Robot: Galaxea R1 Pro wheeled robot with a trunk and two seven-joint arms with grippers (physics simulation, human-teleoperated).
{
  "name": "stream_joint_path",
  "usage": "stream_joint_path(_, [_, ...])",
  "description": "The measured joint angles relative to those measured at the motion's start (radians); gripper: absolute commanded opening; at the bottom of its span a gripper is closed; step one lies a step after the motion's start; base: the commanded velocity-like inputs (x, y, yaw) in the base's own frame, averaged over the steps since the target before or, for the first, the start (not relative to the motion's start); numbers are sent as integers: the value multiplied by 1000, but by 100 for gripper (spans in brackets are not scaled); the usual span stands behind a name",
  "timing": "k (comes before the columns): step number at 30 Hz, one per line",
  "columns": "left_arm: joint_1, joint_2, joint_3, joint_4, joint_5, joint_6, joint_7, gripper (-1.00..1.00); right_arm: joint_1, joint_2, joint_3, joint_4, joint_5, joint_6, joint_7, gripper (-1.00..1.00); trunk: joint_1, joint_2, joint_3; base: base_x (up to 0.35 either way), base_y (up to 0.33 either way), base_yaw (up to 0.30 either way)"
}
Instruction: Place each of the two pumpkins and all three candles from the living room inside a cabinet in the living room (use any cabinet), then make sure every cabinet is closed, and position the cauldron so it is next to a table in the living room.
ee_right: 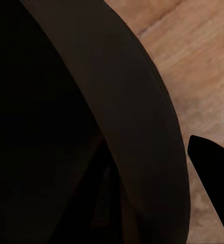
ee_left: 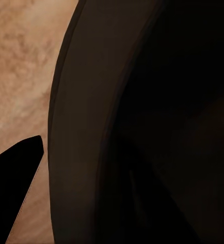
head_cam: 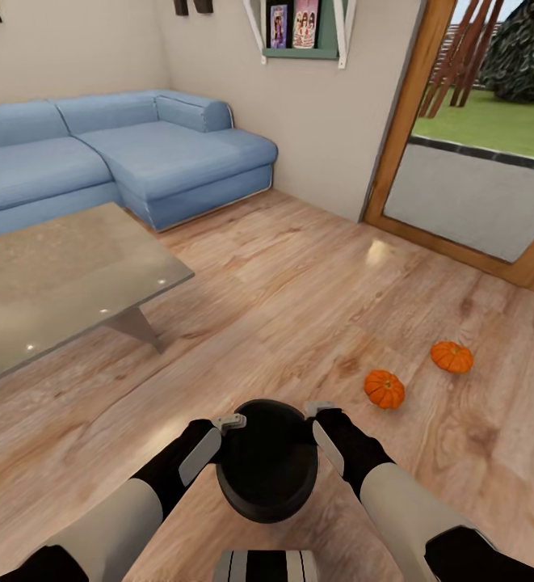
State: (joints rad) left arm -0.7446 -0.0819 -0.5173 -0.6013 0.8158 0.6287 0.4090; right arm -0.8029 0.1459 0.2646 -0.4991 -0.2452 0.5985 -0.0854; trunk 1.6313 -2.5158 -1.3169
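The round black cauldron (head_cam: 268, 471) sits between the left gripper (head_cam: 218, 436) and right gripper (head_cam: 319, 427), each pinching its flared rim, above the wooden floor (head_cam: 299, 291); the grey glass-topped table (head_cam: 56, 283) lies ahead-left, nearer the left arm.

Black cauldron (ee_right: 91, 127) close up, curved flared rim sweeping across view. Wood floor (ee_right: 203, 66) beyond rim. Dark fingertip (ee_right: 213, 178) just outside rim, over floor.
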Motion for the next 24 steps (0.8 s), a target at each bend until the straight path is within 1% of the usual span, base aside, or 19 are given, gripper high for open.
stream_joint_path(16, [1,1,0,-3,0,0,0,-100,0,0,1,-1,0,0,0,-100,0,0,0,3,7,257])
stream_joint_path(19, [1,1,0,-2,-1,-1,0,-100,1,0,0,-1,0,0,0,-100,0,0,0,108,108,257])
stream_joint_path(24, [1,1,-1,-4,1,0,1,-100,0,0,0,-2,0,0,0,-100,0,0,0,209,172,257])
